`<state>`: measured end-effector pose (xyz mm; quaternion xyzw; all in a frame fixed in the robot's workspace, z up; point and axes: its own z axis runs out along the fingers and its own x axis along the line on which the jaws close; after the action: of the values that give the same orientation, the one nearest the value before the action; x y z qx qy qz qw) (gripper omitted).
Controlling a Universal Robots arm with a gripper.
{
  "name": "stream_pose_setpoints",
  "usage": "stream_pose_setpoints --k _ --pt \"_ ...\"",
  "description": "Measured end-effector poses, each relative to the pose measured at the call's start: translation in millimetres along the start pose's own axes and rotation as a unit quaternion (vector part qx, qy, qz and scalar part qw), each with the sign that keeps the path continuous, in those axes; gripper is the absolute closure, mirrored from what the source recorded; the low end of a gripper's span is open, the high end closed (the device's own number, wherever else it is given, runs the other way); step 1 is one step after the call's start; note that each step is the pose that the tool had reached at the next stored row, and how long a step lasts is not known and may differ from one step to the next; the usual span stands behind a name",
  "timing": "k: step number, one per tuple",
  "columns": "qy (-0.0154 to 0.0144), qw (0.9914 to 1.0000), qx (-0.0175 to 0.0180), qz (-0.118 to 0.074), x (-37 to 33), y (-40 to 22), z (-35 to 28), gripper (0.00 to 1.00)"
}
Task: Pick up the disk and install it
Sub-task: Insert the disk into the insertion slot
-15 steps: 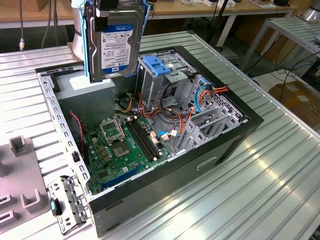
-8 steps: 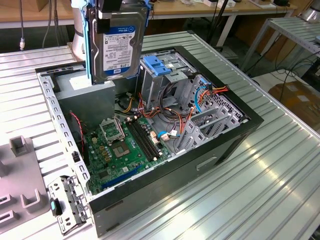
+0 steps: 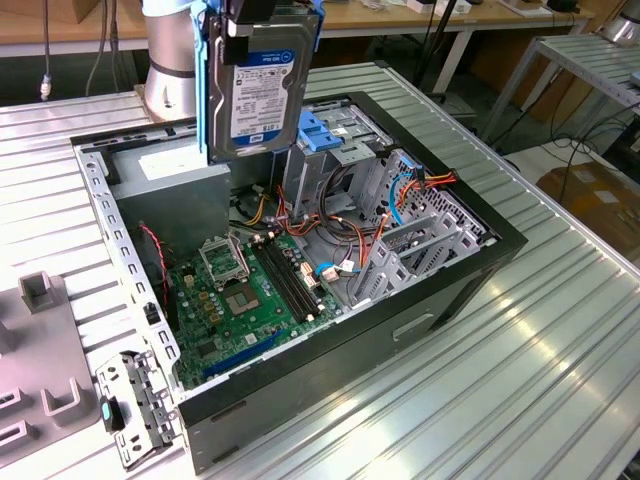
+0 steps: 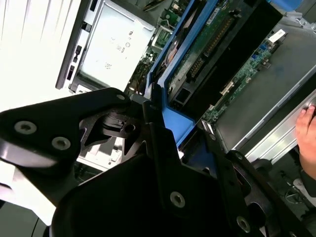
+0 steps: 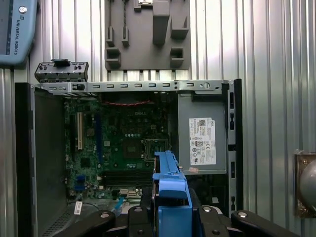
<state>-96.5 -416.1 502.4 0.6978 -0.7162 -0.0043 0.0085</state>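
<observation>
The disk (image 3: 258, 95) hangs upright above the back of the open computer case (image 3: 480, 262), with its white label and blue band facing the exterior camera. Blue rails run down both its sides. My gripper (image 3: 264, 28) is shut on its upper end. In the second wrist view, the disk's green circuit board (image 4: 207, 47) and blue rail run out from between the black fingers (image 4: 158, 148). The first wrist view looks along the disk's blue rail (image 5: 170, 185) down into the case. A drive cage with a blue bracket (image 3: 335, 135) stands just to the exterior view's right of the disk.
Inside the case lie a green motherboard (image 3: 245, 295), loose orange and red cables (image 3: 340, 225) and a grey power supply box with a white sticker (image 5: 202, 140). A grey fixture plate (image 3: 40, 350) lies at the exterior view's left. A hand (image 4: 307, 133) rests near the case edge.
</observation>
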Motion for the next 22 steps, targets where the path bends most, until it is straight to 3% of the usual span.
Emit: stream_pose_setpoints --k 5,9,15,22 --pt "0.0001 1.0 0.0 0.0 1.2 -2.3 -0.1 0.63" --pt "0.0002 1.0 0.0 0.0 6.4 -2.5 0.0 0.63" --pt "0.0004 1.0 0.0 0.0 17.9 -2.8 0.1 0.63" --pt "0.0014 1.0 0.0 0.0 37.8 -3.8 0.3 0.63"
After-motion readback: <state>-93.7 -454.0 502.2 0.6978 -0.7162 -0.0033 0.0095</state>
